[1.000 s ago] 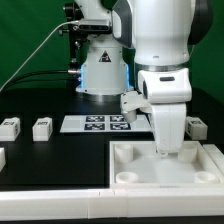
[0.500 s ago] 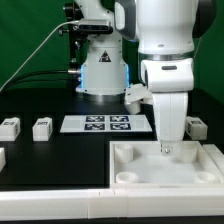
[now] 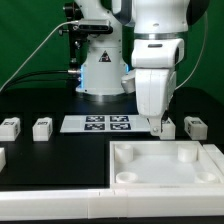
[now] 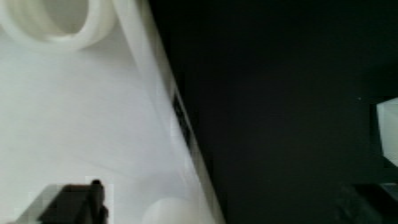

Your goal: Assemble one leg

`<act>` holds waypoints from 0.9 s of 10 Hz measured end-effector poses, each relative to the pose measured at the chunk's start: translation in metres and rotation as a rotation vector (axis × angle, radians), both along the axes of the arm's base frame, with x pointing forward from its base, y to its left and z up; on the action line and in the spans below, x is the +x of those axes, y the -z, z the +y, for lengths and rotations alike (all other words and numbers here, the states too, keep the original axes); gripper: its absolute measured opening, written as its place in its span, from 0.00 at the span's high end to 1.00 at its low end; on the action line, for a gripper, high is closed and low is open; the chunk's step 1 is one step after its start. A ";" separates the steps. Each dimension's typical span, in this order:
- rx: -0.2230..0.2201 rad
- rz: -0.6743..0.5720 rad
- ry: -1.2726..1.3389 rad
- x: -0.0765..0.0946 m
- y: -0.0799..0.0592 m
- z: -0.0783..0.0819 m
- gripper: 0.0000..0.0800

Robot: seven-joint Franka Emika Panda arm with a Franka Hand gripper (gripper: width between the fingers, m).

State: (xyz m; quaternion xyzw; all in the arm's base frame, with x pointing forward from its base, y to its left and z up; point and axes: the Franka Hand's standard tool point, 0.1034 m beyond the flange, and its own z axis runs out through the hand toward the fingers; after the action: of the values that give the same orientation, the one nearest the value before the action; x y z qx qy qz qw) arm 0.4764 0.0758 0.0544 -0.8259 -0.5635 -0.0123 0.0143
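My gripper hangs over the far rim of the large white tray-like piece, above the black table. Its jaws are wide apart with nothing between them. In the wrist view one dark fingertip shows over the tray's white surface, with a round socket nearby. Small white tagged legs lie on the table: two at the exterior view's left, one at its right. Another white block sits just beside my fingers, partly hidden. A white edge shows at the wrist view's border.
The marker board lies behind the tray, just left of my gripper in the exterior view. Another white piece shows at that view's left edge. The robot base stands at the back with cables.
My gripper has risen out of the tray's inside and moved back toward the tray's far rim. It stays empty.
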 end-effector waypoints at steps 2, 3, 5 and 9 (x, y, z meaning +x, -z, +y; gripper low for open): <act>0.002 0.003 0.126 -0.011 -0.001 0.001 0.19; 0.009 0.005 0.215 -0.013 0.000 0.001 0.19; 0.003 0.020 0.343 -0.006 -0.006 0.011 0.19; 0.002 0.020 0.370 -0.003 -0.008 0.017 0.19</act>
State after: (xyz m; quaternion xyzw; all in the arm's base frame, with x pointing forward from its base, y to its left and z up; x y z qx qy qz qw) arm 0.4738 0.0924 0.0627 -0.9155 -0.4018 -0.0072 0.0179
